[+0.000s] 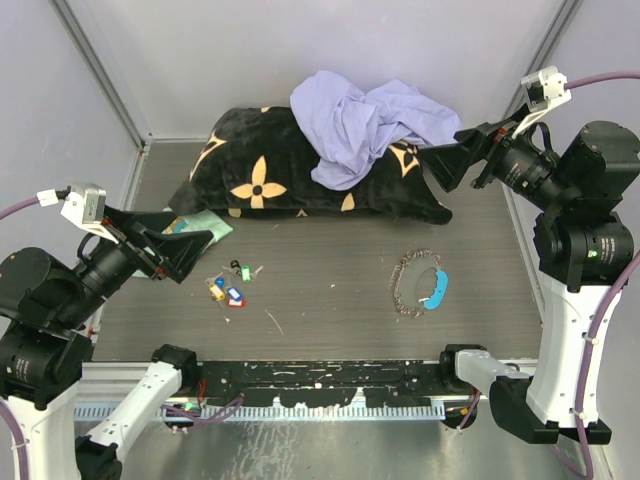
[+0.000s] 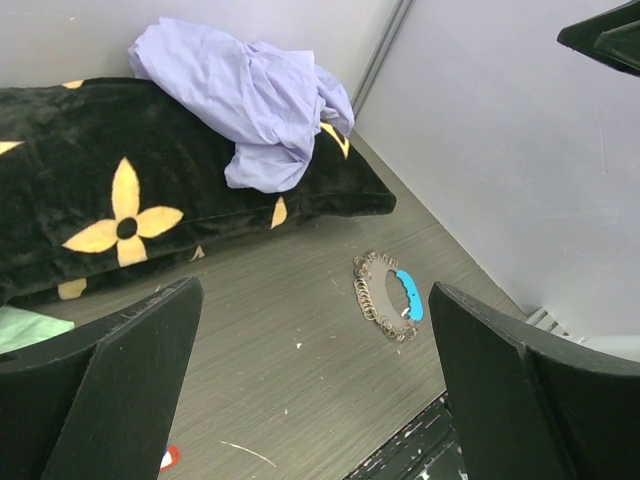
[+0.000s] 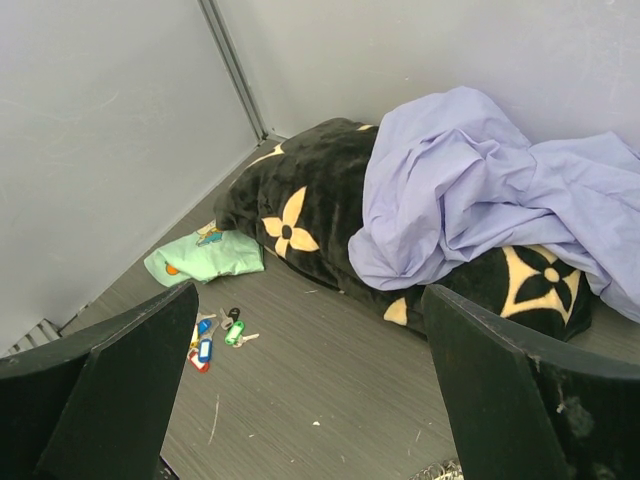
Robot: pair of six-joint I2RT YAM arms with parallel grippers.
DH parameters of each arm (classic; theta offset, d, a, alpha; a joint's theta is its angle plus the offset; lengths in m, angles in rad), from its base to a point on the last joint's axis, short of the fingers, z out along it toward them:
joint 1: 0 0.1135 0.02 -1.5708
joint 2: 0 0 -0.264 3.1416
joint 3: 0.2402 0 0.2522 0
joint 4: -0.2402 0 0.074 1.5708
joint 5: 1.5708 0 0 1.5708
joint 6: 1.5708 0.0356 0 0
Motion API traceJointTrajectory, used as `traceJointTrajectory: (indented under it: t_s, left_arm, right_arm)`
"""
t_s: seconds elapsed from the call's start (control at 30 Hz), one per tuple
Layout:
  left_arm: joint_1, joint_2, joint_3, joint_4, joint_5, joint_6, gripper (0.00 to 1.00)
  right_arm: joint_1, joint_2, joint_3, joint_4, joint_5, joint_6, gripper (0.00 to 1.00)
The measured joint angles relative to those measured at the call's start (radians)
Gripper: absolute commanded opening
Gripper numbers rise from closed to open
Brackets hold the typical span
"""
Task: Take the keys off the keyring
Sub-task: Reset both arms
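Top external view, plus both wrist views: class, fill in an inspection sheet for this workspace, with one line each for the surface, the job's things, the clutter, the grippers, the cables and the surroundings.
Surface: grey wood-grain table with a few pale specks.
Job's things: keys with coloured tags lie clustered left of centre. The keyring, a chain with a blue piece, lies apart on the right.
Clutter: a black flower-patterned pillow at the back, a lilac cloth heaped on it, and a mint-green cloth at its left end.
Grippers: left gripper open and empty; right gripper open and empty.
Cables: purple cables run from both wrists.
Surroundings: plain grey walls.
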State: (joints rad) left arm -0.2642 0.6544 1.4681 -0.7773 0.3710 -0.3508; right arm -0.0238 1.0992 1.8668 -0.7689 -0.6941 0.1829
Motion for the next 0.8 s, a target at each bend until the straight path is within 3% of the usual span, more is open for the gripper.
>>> traceJointTrajectory:
  t_s: [0.8]
  left_arm:
    - [-0.006, 0.000, -0.008, 0.000, 0.000, 0.000, 0.98]
  right_arm:
    - [-0.005, 0.000, -0.001, 0.000, -0.006, 0.000, 1.00]
